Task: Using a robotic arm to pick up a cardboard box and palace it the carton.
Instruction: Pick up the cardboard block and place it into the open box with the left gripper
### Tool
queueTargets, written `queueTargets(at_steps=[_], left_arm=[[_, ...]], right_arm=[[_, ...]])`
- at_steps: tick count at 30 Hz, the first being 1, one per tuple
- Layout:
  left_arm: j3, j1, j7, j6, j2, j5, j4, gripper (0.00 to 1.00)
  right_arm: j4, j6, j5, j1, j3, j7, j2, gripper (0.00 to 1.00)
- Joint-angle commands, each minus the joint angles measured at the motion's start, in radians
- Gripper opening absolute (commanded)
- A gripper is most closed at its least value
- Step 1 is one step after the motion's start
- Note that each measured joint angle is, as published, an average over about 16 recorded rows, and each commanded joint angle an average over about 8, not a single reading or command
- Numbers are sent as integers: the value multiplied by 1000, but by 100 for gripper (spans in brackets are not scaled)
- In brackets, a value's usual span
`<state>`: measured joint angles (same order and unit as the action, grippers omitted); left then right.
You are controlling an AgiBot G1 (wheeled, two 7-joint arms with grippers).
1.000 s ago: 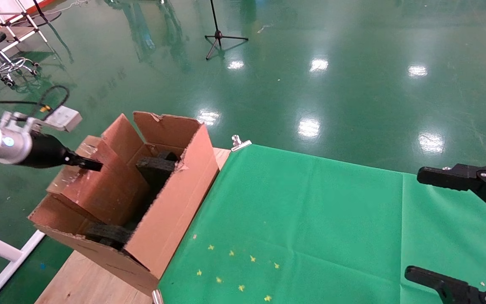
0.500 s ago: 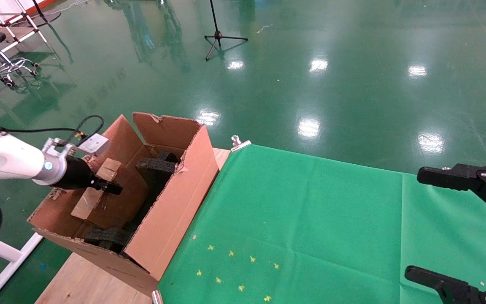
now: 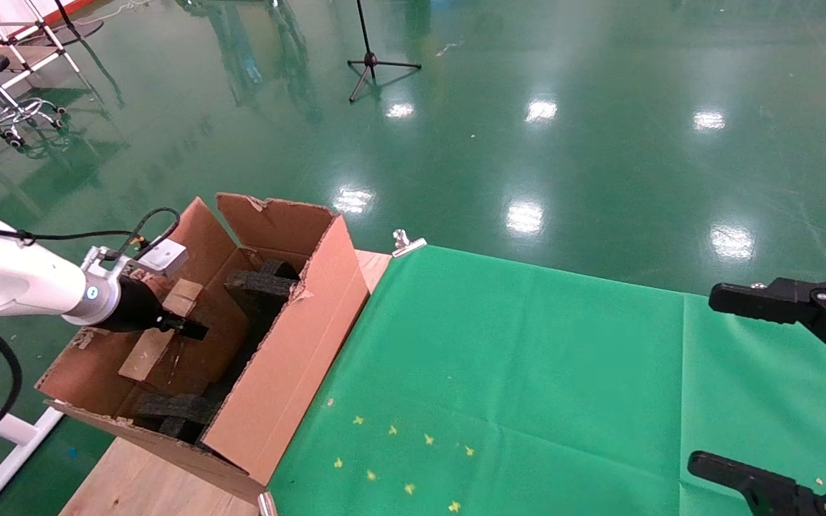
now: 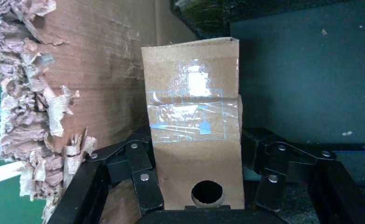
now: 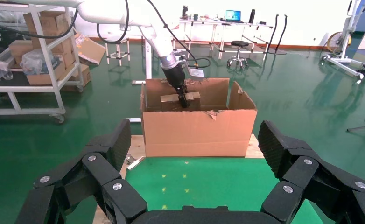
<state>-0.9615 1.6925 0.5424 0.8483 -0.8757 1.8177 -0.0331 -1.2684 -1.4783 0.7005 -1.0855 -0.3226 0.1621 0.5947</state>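
My left gripper [image 4: 194,186] is clenched on the cardboard box [image 4: 193,121]; in the left wrist view its black linkage fingers [image 4: 141,170] press on both sides of the slim brown slab, which fills the middle of the frame and carries a patch of shiny clear tape [image 4: 190,119] and a round hole near the lower edge. Beside the slab, on the left side of that frame, there is the ragged torn edge of the carton [image 4: 40,107], and a dark foam surface [image 4: 306,70] is on the right. In the head view my left gripper [image 3: 187,328] is at the middle left of the frame, reaching down into the carton [image 3: 291,344], and the cardboard box [image 3: 158,331] is tilted inside it, between the left wall and the black foam blocks [image 3: 262,283]. The robotic arm [image 3: 8,283] enters from the left edge with its silver camera box [image 3: 164,256] above the wrist. The carton stands on a wooden tabletop [image 3: 148,484] at the lower left, just beside the green cloth [image 3: 528,373] that covers the centre and right. My right gripper [image 3: 800,390] is at the right edge of the head view, over the cloth, with its fingers released and wide apart, holding nothing.
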Motion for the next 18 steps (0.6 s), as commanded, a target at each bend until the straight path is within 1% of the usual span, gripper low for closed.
queueTargets(at_steps=[1,9,14,18], left_arm=[[0,-2,2,-2,-1,0,-2,100],[6,14,-23,-25,12,-8,24,100],[18,31,-62,-28,31,-26,63,100],[36,48,-104,-8,54,-53,112,100]], right_arm=[[0,0,0,0,0,0,0,100],[0,0,0,0,0,0,0,100],[0,0,0,0,0,0,0,100],[0,0,0,0,0,0,0,100]])
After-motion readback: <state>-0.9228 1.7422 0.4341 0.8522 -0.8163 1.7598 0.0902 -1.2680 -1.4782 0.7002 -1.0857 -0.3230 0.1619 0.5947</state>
